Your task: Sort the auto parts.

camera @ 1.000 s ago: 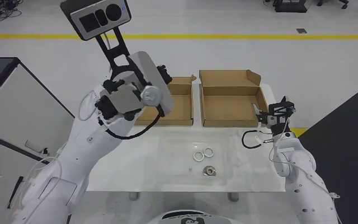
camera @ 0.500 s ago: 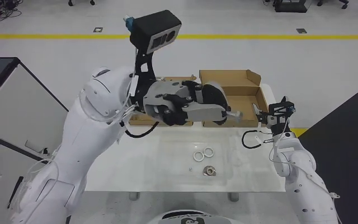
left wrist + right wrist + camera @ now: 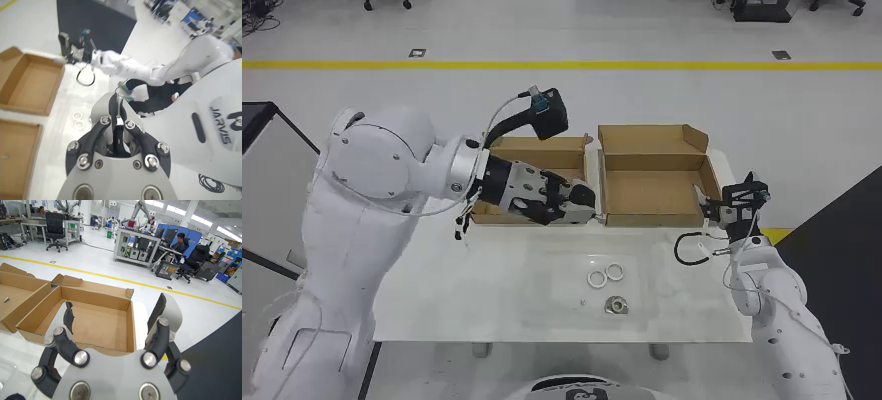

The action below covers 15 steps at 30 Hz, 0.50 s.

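The left hand (image 3: 117,102) is closed on a bolt (image 3: 119,108) at centre frame. The right hand (image 3: 115,313) stands open. In the right wrist view, a second bolt (image 3: 6,299) lies inside the left box (image 3: 22,294), far left.

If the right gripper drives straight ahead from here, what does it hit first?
Probably the nearer cardboard box: the open right gripper points over its near wall at the floor inside; depth is unclear.
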{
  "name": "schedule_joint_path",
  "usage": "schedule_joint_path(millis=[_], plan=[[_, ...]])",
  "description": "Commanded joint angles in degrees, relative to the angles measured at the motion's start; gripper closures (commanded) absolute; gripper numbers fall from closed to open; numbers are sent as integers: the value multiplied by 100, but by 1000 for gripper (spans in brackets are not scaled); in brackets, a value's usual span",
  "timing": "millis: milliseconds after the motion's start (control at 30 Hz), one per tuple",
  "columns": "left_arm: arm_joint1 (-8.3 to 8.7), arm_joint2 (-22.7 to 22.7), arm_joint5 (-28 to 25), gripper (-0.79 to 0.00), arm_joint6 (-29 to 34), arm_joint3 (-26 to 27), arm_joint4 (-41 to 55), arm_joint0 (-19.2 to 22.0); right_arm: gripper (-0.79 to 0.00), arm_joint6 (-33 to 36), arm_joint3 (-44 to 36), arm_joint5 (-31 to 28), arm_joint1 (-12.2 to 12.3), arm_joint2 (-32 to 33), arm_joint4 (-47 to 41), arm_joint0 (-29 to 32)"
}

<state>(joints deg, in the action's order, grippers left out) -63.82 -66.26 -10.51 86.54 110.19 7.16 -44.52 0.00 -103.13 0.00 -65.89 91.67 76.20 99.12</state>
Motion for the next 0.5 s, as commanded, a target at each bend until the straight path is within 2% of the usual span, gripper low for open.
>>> schedule_joint_path(millis=[0,133,300,467], plan=[[46,118,88,0,146,-49,-523,2,-785,0,0,0,0,0,0,0],[159,652,71,0,146,-296,-1287,132,-785,0,0,0,0,0,0,0],[265,1396,-15,0,146,-786,-2009,560,-785,0,0,0,0,0,0,0],[227,2049,-93,0,146,-1411,-2431,1110,-785,0,0,0,0,0,0,0]])
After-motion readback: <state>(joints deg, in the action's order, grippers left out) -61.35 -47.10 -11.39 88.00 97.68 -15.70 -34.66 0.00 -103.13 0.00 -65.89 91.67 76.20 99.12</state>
